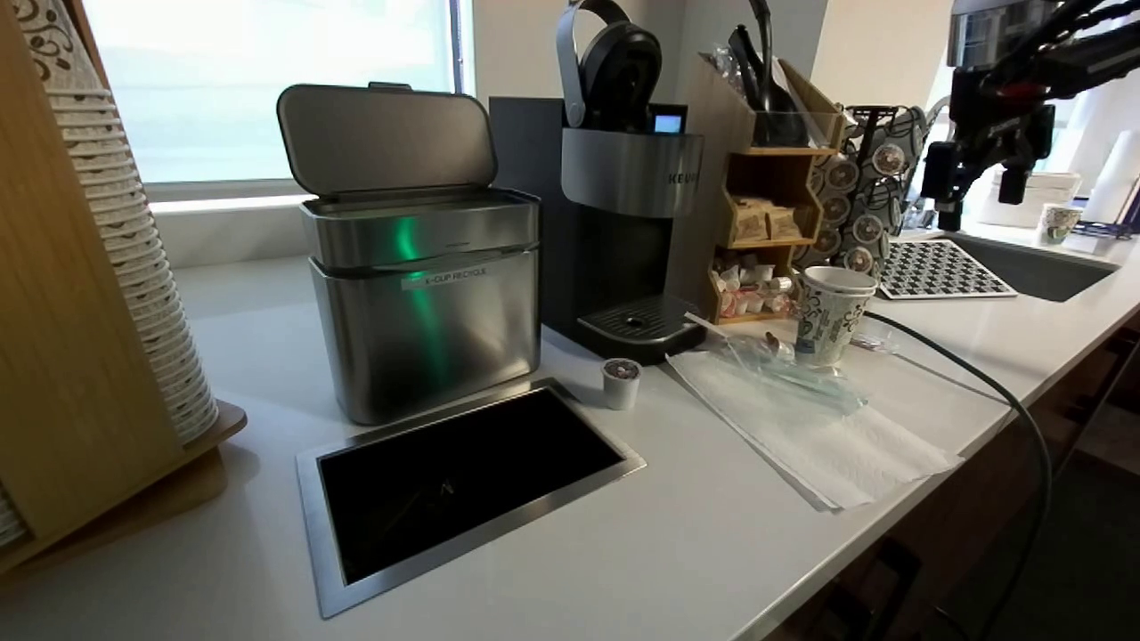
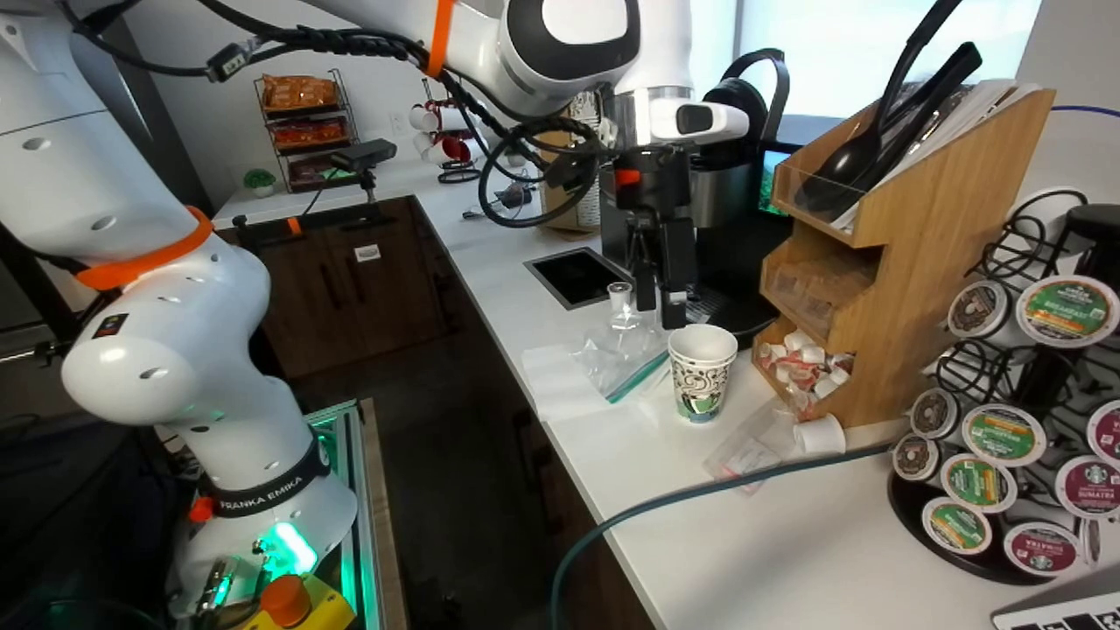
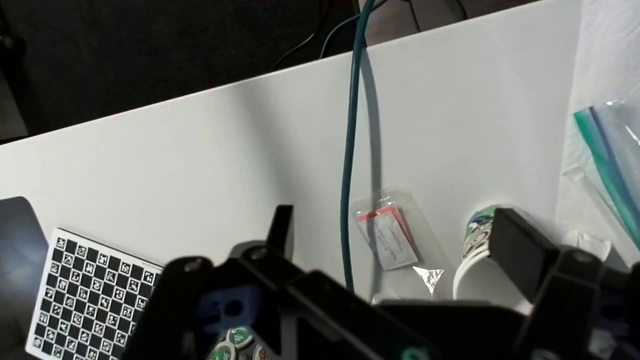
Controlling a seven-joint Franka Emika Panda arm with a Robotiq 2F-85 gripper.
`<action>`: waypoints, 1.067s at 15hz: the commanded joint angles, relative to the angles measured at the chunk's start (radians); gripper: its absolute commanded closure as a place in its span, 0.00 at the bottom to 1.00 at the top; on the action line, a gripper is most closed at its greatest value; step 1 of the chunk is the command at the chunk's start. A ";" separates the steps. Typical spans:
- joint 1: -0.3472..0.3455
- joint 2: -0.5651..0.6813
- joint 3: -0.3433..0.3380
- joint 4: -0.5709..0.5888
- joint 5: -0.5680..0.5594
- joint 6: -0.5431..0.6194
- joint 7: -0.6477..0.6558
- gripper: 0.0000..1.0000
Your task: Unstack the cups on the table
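The patterned cups (image 1: 834,316) stand upright on the white countertop (image 1: 623,534), one nested in the other. Two white rims show close together at the top of the cups (image 2: 703,376). My gripper (image 1: 980,198) hangs in the air above the counter, apart from the cups. It also shows above the cups' rims in an exterior view (image 2: 661,308). In the wrist view my gripper (image 3: 397,240) is open with its fingers wide apart and nothing between them. The right finger covers part of the cups (image 3: 477,240) there.
A teal hose (image 3: 352,150) crosses the counter edge. A clear packet (image 3: 390,237) and a zip bag (image 2: 621,359) lie near the cups. A wooden organizer (image 2: 941,254), coffee machine (image 1: 623,178) and pod carousel (image 2: 962,534) stand behind. Another patterned cup (image 1: 1060,224) stands by the sink.
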 commanded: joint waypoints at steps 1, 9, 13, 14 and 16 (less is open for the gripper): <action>0.015 0.047 -0.031 0.019 0.145 0.007 -0.069 0.00; -0.007 0.105 -0.099 0.025 0.417 0.001 -0.304 0.00; -0.002 0.117 -0.104 -0.008 0.564 0.148 -0.275 0.00; 0.000 0.122 -0.101 -0.017 0.578 0.175 -0.259 0.00; -0.002 0.129 -0.094 -0.036 0.570 0.259 -0.221 0.00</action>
